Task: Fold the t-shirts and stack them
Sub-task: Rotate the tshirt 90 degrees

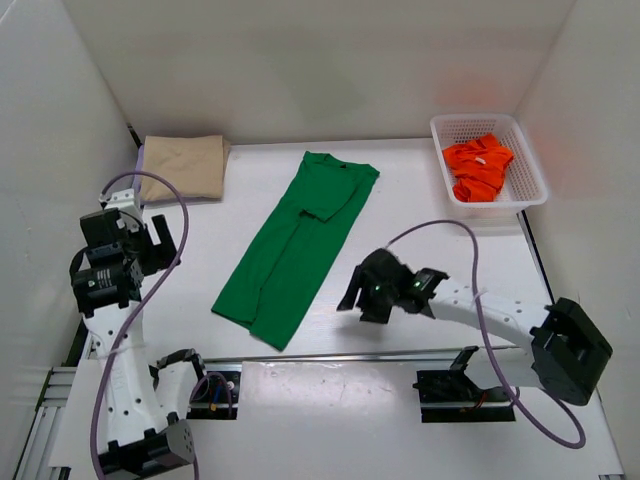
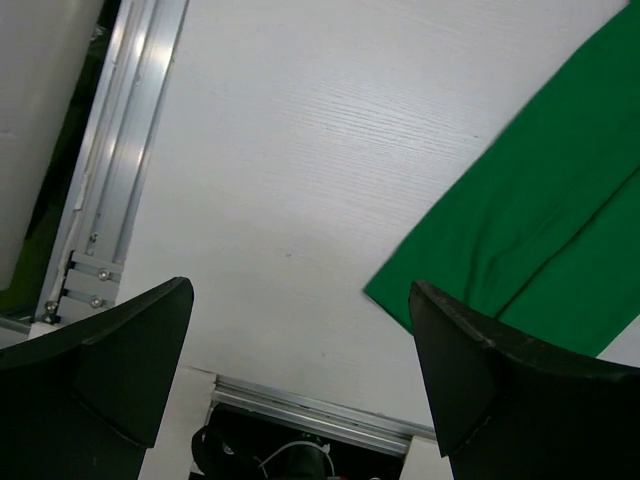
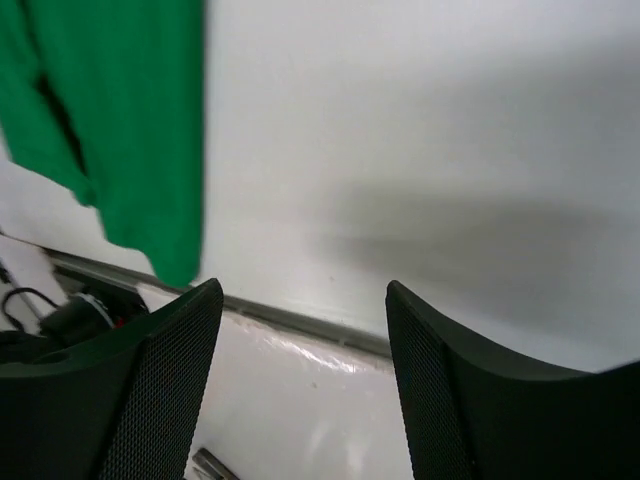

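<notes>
The green t-shirt [image 1: 296, 244] lies flat in the middle of the table, folded lengthwise into a long strip, collar at the far end. Its near corner shows in the left wrist view [image 2: 540, 230] and its edge in the right wrist view [image 3: 110, 110]. The tan t-shirt [image 1: 182, 165] lies folded at the far left, with a lavender edge [image 1: 140, 160] just under its left side. The orange-red t-shirt [image 1: 477, 167] sits crumpled in the white basket [image 1: 531, 160]. My left gripper [image 1: 155, 237] is open, left of the green shirt. My right gripper [image 1: 355, 292] is open, right of the shirt's near end.
White walls close in the table on the left, back and right. A metal rail [image 1: 330, 355] runs along the table's near edge, with the arm bases and cables [image 1: 480, 300] on its near side.
</notes>
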